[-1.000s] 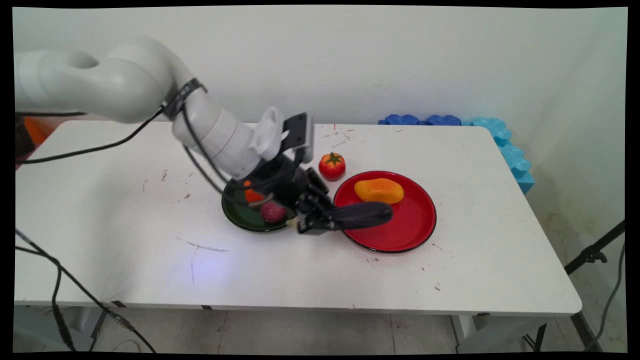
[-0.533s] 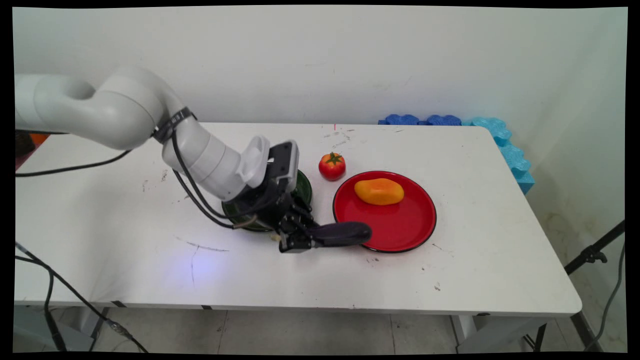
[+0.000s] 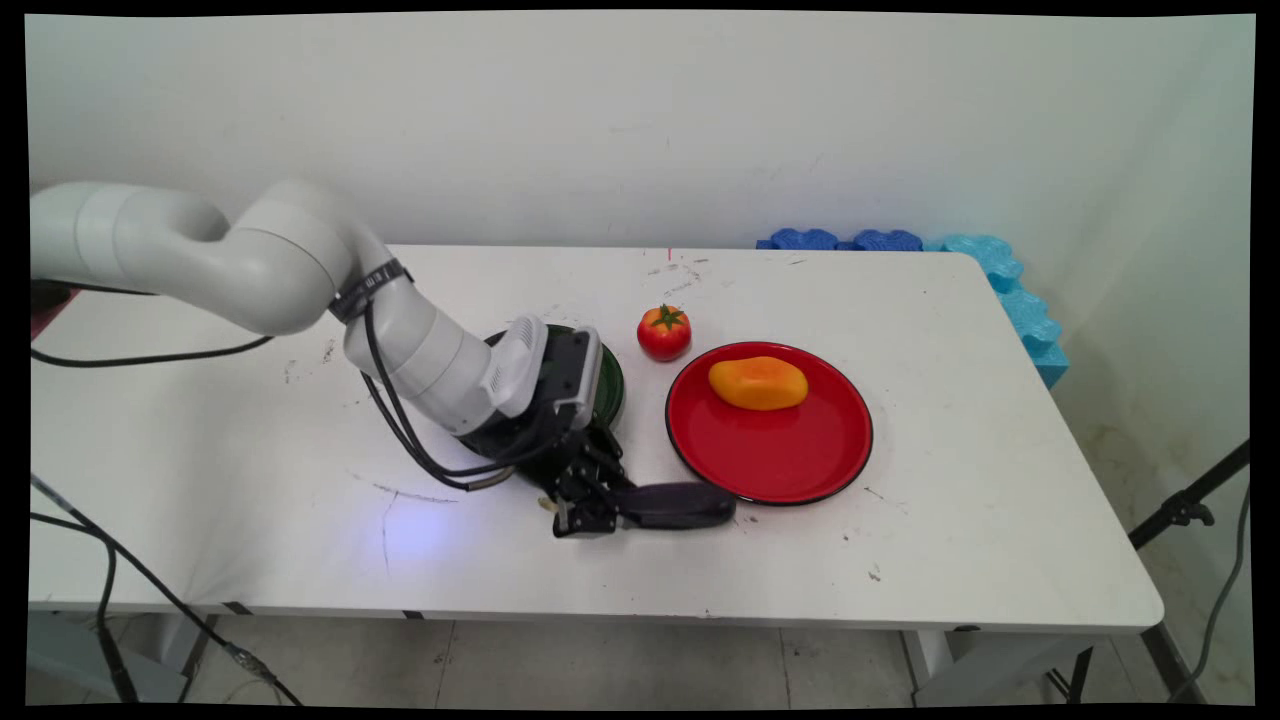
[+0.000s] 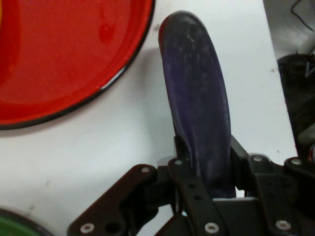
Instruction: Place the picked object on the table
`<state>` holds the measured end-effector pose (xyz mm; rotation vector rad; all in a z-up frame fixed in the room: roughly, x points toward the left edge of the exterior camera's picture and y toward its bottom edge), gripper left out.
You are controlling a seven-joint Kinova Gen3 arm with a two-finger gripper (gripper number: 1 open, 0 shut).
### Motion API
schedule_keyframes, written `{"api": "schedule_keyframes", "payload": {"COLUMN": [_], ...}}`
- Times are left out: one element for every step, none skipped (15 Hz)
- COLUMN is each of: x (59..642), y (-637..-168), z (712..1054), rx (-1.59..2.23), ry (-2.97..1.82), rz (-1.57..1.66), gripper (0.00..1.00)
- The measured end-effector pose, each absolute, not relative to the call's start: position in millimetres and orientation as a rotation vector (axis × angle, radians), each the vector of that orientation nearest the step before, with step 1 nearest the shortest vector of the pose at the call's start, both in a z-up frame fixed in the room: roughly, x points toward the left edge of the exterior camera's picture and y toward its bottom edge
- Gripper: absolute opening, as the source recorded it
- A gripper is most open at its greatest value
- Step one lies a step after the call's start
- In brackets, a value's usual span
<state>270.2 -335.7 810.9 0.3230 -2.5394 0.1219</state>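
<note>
Purple-black and glossy, the eggplant (image 3: 672, 505) is clamped at one end between the fingers of the gripper (image 3: 585, 515); in the hand view it (image 4: 199, 105) runs straight out from the jaws. A second ago it hung over the red plate (image 3: 790, 465), half across the rim. Now it hangs low over the table (image 3: 250, 470), just off the plate's near-left edge, its tip close to the rim but apart from it. The arm has dropped and swung toward the table's near side.

A yellow-orange mango (image 3: 758, 382) sits on the far part of the plate. A tomato (image 3: 664, 332) stands on the table just beyond the plate's left edge. A dark green plate (image 3: 606, 378) lies to the left of the red plate, and the wrist covers most of it, so what lies on it cannot be seen now. Only a sliver of its green rim (image 4: 17, 223) shows in the hand view. Blue foam pieces (image 3: 1005, 290) lie at the table's far right corner, well apart from the red plate.
</note>
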Motion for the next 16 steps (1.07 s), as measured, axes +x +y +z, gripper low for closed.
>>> {"api": "schedule_keyframes", "payload": {"x": [270,269,268,268,267,266,266,265,265,264,264,264,263,263,263,262], "y": [-336,-336,-336,-336,-336,-336,-335,-335,-334,-334,-334,-334,-334,-333,-333,-333], "z": [808,806,804,802,801,800,799,798,796,795,795,794,794,794,794,795], "rx": [0.31,0.296,0.284,0.275,0.269,0.26,0.256,0.247,0.24,0.234,0.23,0.226,0.223,0.221,0.219,0.22], "ry": [-2.542,-2.545,-2.546,-2.547,-2.547,-2.547,-2.547,-2.547,-2.548,-2.548,-2.547,-2.546,-2.543,-2.541,-2.537,-2.531], "rz": [0.115,0.107,0.099,0.091,0.085,0.076,0.071,0.063,0.057,0.052,0.048,0.045,0.042,0.039,0.037,0.037], "gripper": [0.0,0.0,0.0,0.0,0.0,0.0,0.0,0.0,0.0,0.0,0.0,1.0,1.0,1.0,1.0,1.0]}}
